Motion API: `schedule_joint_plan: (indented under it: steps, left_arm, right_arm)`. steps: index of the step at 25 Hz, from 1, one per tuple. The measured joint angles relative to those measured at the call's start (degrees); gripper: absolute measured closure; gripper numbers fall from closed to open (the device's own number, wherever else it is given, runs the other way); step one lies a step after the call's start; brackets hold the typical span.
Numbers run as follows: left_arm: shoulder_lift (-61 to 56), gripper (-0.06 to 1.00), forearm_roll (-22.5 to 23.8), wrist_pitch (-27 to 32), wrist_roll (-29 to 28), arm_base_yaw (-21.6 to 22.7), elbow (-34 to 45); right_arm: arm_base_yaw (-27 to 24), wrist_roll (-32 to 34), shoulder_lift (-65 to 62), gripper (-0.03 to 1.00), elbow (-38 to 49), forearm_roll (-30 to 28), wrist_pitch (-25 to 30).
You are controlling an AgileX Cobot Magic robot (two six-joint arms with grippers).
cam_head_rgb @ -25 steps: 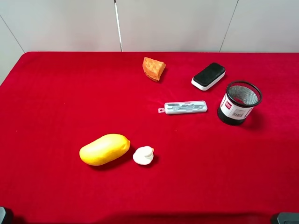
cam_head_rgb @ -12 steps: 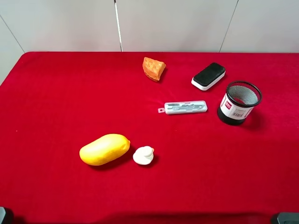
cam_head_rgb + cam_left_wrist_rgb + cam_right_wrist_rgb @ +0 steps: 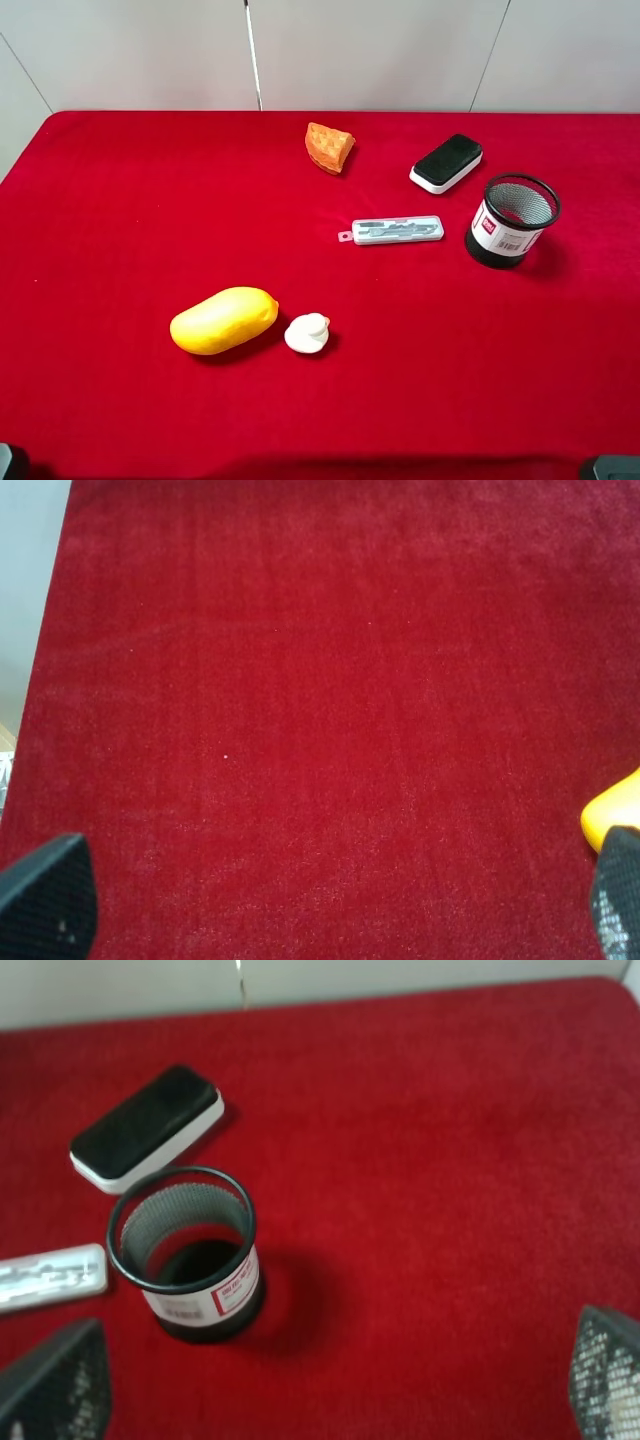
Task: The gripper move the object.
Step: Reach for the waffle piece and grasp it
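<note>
The orange waffle slice [image 3: 329, 147] with a grid face lies near the far edge of the red table, at the middle. It does not show in either wrist view. My left gripper [image 3: 330, 900] is open and empty, its dark fingertips [image 3: 45, 895] wide apart over bare red cloth near the front left. My right gripper [image 3: 330, 1380] is open and empty near the front right, with fingertips [image 3: 55, 1380] wide apart. Both grippers are far from the waffle slice. Only dark bits of the arms show at the bottom corners of the exterior view.
A yellow mango [image 3: 224, 320] lies front left, and its tip shows in the left wrist view [image 3: 615, 812]. A small white object [image 3: 307, 333] sits beside it. A clear flat case [image 3: 395, 230], a black-and-white eraser [image 3: 446, 162] and a black mesh cup [image 3: 511, 220] stand at the right.
</note>
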Motion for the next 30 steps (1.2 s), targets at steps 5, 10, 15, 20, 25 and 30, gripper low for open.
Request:
schedule_joint_plan:
  steps: [5, 10, 15, 20, 25, 30]
  left_arm:
    - [0.0, -0.04, 0.0, 0.0, 0.0, 0.0, 0.0]
    - [0.0, -0.04, 0.0, 0.0, 0.0, 0.0, 0.0]
    - [0.0, -0.04, 0.0, 0.0, 0.0, 0.0, 0.0]
    - [0.0, -0.04, 0.0, 0.0, 0.0, 0.0, 0.0]
    - [0.0, -0.04, 0.0, 0.0, 0.0, 0.0, 0.0]
    - [0.0, -0.04, 0.0, 0.0, 0.0, 0.0, 0.0]
  right_arm:
    - [4.24, -0.21, 6.28, 0.27, -3.37, -0.09, -0.06]
    - [12.93, 3.63, 14.49, 0.27, -7.88, -3.5, -0.02]
    - [19.26, 5.22, 23.98, 0.27, -13.9, -4.56, -0.02]
    - [25.1, 5.46, 34.48, 0.27, -21.04, -5.62, -0.02]
    - [30.11, 5.46, 43.78, 0.27, -28.11, -6.04, -0.02]
    - [33.55, 5.2, 51.15, 0.27, -34.58, -6.95, 0.76]
